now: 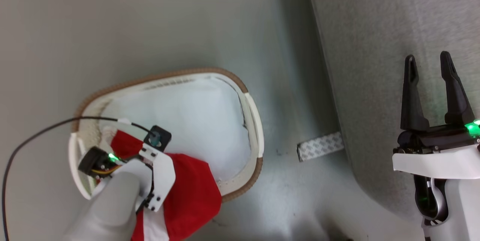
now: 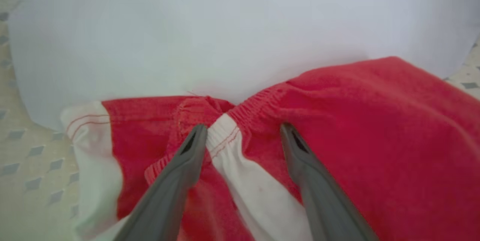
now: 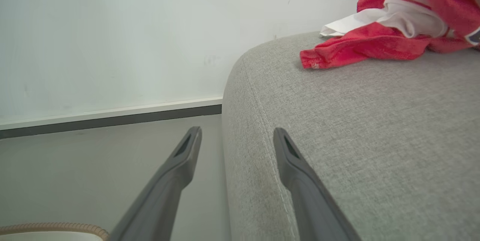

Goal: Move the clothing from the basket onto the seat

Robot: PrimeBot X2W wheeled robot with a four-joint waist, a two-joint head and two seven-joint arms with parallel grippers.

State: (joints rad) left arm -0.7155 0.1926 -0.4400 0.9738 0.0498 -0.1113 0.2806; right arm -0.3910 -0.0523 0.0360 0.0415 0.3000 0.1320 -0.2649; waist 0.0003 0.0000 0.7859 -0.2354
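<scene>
The clothing (image 1: 195, 192), bright red with white panels, lies at the near end of the basket (image 1: 165, 76) and hangs over its brown rim. My left gripper (image 2: 243, 136) is open, fingers straddling a white striped panel and the gathered waistband of the clothing (image 2: 375, 128), tips at the fabric. In the head view my left wrist (image 1: 153, 166) covers those fingers. My right gripper (image 1: 427, 57) stands open and empty above the grey seat (image 1: 375, 27). In the right wrist view that gripper (image 3: 237, 131) straddles the rounded edge of the seat (image 3: 375, 139).
A white liner cloth (image 1: 195, 121) covers the basket's inside. Another red and white garment (image 3: 393, 27) lies on the seat's far part. A patterned strip (image 1: 320, 145) lies on the floor between basket and seat. A black cable (image 1: 37, 132) arcs over the basket's left end.
</scene>
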